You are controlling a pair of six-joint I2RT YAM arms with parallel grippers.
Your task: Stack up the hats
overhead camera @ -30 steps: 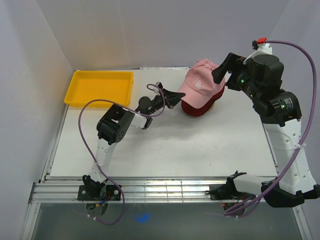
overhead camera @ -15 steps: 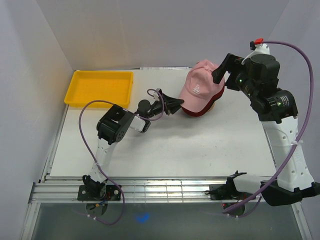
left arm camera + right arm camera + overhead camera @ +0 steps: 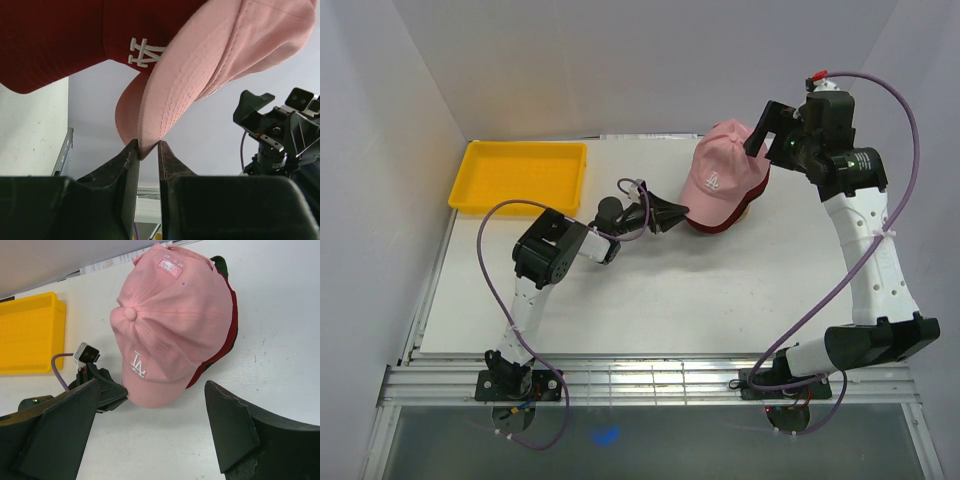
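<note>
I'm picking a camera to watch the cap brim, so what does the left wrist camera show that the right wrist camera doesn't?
Only the left wrist view: the pink cap with its brim tip between the close-set fingers of the left claw, the brim's underside, and the white logo on the dark red cap. Only the right wrist view: the yellow tray, the pink cap's crown button, and the right claw open wide above the stack. Both: the pink cap lying over the dark red cap.
</note>
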